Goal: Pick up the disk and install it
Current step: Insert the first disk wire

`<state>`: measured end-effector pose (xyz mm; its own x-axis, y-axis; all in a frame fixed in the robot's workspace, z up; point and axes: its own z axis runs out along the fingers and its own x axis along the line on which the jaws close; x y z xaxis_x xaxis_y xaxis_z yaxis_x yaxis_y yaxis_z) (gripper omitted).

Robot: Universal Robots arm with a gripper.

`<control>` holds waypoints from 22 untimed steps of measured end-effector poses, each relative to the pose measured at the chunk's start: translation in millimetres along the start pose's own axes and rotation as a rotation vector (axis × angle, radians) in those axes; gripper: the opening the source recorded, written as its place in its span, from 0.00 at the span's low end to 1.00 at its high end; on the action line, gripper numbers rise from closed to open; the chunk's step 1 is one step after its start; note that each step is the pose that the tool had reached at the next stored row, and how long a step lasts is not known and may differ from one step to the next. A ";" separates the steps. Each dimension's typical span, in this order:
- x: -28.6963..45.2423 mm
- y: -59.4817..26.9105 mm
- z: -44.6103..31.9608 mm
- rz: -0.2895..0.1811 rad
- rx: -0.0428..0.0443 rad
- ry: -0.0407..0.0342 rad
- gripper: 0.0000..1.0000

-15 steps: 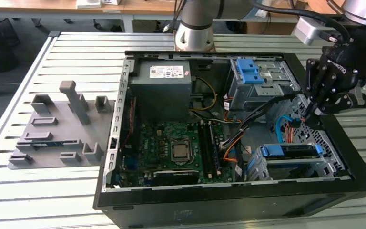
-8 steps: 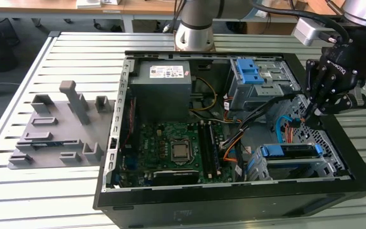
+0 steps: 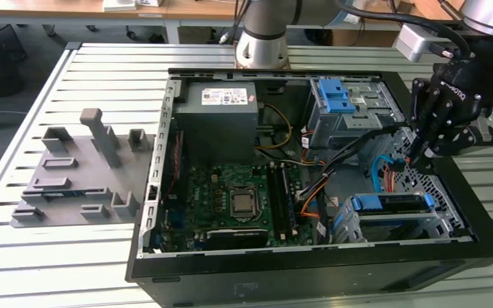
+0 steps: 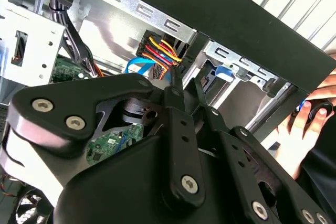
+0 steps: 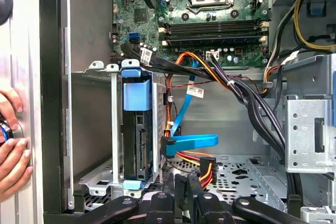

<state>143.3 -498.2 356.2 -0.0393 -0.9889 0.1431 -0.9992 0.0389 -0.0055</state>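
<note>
Your disk (image 3: 389,204) already sits in the drive cage (image 3: 400,221) at five o'clock of the open case (image 3: 315,269), apparently installed, while your gripper (image 3: 423,151) hovers above, jaws slightly apart and holding nothing.

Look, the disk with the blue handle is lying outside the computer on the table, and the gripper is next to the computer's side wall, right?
Not quite. The disk already sits in its metal bay inside the computer, as the first wrist view shows. The gripper is indeed by the side wall.
</note>
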 end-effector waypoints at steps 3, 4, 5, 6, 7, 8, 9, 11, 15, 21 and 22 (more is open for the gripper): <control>0.0 0.1 0.1 0.000 0.0000 -0.0001 0.25; 0.1 0.2 -1.0 0.000 0.0000 0.0002 0.25; 0.2 0.2 -2.1 0.000 0.0000 0.0000 0.25; 0.2 0.2 -3.1 0.000 0.0000 0.0000 0.25; -0.3 0.3 -3.6 0.000 0.0000 -0.0002 0.25; -1.3 0.3 -3.7 0.000 0.0000 -0.0002 0.25; -2.3 0.4 -4.0 0.000 0.0000 0.0000 0.25; -4.7 0.5 -4.3 0.000 0.0000 -0.0001 0.25; -8.7 0.6 -4.7 0.000 0.0000 -0.0001 0.25; -9.4 0.6 -2.2 0.000 0.0002 0.0046 0.25; -9.5 0.6 -1.6 0.000 0.0002 0.0051 0.25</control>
<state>143.0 -488.6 356.4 -0.0395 -0.9882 0.1481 -0.9992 0.0391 -0.0057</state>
